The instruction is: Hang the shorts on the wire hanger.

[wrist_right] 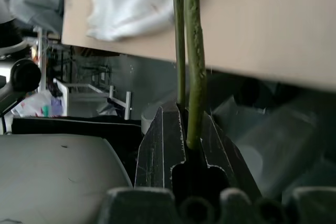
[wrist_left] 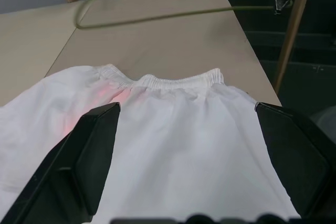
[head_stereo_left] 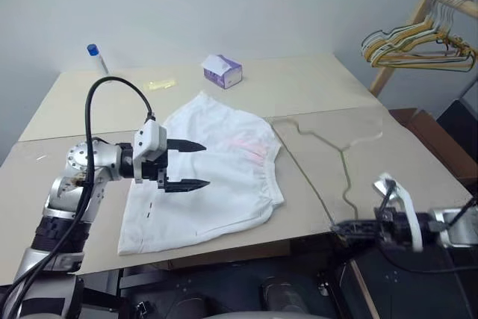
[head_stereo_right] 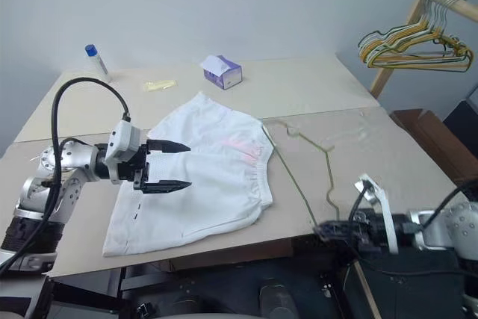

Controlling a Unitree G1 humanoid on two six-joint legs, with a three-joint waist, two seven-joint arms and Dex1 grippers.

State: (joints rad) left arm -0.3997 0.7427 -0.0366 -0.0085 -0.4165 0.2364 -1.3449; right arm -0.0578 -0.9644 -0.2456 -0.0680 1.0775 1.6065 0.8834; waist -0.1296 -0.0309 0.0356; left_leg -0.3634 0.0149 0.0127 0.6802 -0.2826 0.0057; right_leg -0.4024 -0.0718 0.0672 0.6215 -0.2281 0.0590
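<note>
Where they lie flat on the tan table [head_stereo_left: 314,87], the white shorts [head_stereo_left: 216,184] show a gathered elastic waistband along the edge nearest the wire hanger [head_stereo_left: 328,156], a faint pink print near that band, and a few small dark marks toward the hem by the left arm. One pair of shorts is in sight, and one thin wire hanger, lying just beside the waistband with one corner reaching past the table's front edge. The right gripper [head_stereo_left: 345,227] sits just past that edge with its two black fingers clamped on the hanger's corner; in the right wrist view the wire [wrist_right: 192,72] runs up between the closed fingers. The left gripper [head_stereo_left: 196,164] hovers over the middle of the shorts, fingers spread wide and empty, pointing toward the waistband.

Farther back stand one small purple-and-white tissue box [head_stereo_left: 222,72], one blue-capped bottle [head_stereo_left: 97,58] and a pale yellow scrap [head_stereo_left: 161,84] too small to identify. A bunch of yellow, green and white hangers [head_stereo_left: 418,44] dangles from a wooden rack [head_stereo_left: 407,39] cut off by the frame's edge; its hangers overlap too much to count.
</note>
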